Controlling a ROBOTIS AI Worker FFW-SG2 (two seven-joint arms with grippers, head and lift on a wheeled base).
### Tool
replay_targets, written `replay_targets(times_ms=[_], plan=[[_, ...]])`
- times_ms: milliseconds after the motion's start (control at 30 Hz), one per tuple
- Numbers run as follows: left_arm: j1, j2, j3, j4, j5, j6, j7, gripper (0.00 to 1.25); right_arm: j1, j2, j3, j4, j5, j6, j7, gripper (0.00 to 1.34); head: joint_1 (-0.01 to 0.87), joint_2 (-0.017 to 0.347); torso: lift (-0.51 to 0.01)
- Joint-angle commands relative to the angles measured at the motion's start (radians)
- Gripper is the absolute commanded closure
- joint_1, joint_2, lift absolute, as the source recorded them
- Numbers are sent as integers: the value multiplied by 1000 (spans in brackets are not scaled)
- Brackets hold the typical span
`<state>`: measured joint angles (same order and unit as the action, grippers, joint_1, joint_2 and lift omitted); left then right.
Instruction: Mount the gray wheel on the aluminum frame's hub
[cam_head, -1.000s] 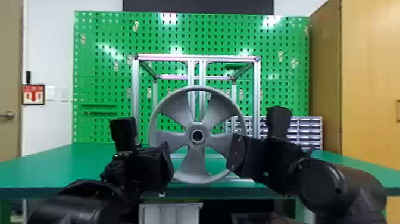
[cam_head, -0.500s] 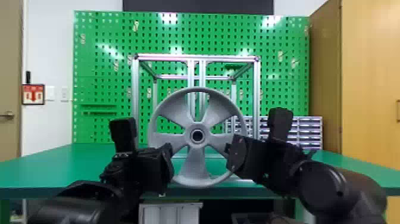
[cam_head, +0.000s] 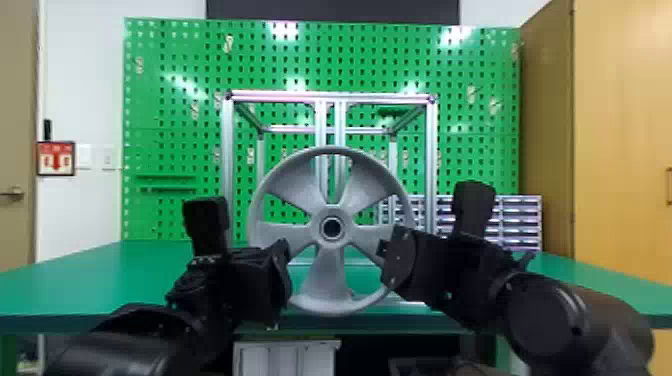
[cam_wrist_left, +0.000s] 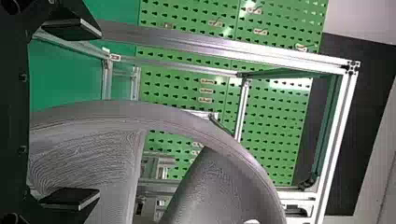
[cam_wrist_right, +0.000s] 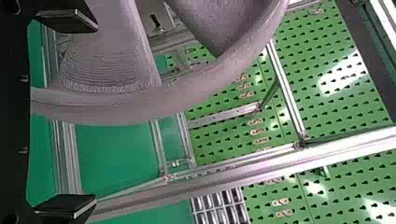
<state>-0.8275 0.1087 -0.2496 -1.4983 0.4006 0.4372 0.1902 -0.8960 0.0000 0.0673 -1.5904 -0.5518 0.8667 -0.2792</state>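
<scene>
Here at eight o'clock on the gray wheel (cam_head: 325, 287), the left claw (cam_head: 281, 272) stands wide open, rim between its fingers! Center stage, that wheel is upright (five spokes, folks) before the aluminum frame (cam_head: 227, 165). And at four o'clock, the right claw (cam_head: 397, 257), also spread wide around the rim!

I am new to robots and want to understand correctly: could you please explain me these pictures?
This robot has two black arms. One picture looks forward from its head; the two sideways ones come from its wrists. An aluminum frame stands on the green table, before a green pegboard. The gray wheel is upright in front of the frame, between the left gripper and right gripper. Their fingers are spread around its rim, so it seems supported, not pinched.
</scene>
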Motion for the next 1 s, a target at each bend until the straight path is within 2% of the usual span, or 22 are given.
replay_targets(times_ms=[0, 200, 333, 600, 767, 833, 967], plan=[[19, 6, 4, -33, 0, 2, 0, 99, 22, 1, -11, -42, -10, 0, 0, 18, -5, 6, -499], [68, 20, 24, -128, 12, 21, 0, 99, 89, 1, -27, -140, -28, -12, 0, 18, -5, 6, -499], [131, 45, 41, -223, 17, 25, 0, 99, 166, 0, -53, -223, -42, -29, 0, 16, -5, 6, -499], [268, 94, 75, -352, 18, 25, 0, 101, 316, -40, -66, -327, -65, -118, 2, 18, -5, 6, -499], [370, 115, 105, -381, 1, -2, -14, 102, 433, -74, -37, -381, 1, -226, 2, 16, -5, 6, -499], [412, 121, 121, -390, -17, -11, -29, 102, 479, -75, -29, -385, 29, -270, 14, 16, -5, 6, -499], [499, 134, 135, -390, -69, -78, -49, 102, 571, -77, -26, -395, 141, -368, 55, 16, -5, 6, -499]])
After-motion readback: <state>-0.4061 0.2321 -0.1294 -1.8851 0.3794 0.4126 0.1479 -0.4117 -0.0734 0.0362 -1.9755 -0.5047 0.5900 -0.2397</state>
